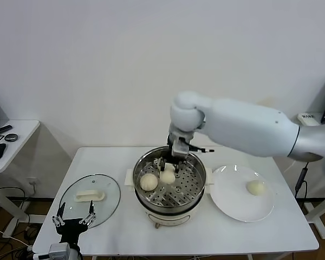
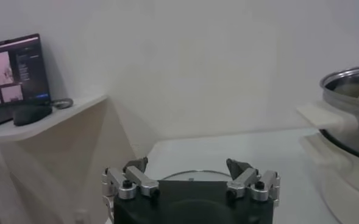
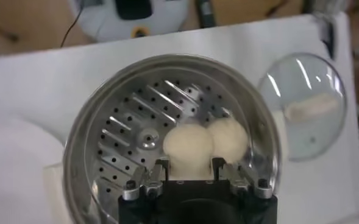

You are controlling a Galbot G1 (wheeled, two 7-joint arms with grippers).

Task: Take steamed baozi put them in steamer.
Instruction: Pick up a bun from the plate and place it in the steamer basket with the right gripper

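White desk (image 1: 271, 230) is set against a plain wall. Steamer (image 1: 196, 190) sits at desk centre w/ two baozi on its perforated tray. R gripper (image 3: 190, 172) is lowered inside, jaws closed on one baozi (image 3: 187, 143); second baozi (image 3: 228, 137) touches it. Third baozi (image 1: 255, 187) lies on plate (image 1: 232, 203). L gripper (image 1: 73, 220) is parked by glass lid (image 1: 109, 189), jaws wide apart, nothing held.

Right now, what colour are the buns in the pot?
Creamy white buns, best seen in the right wrist view.
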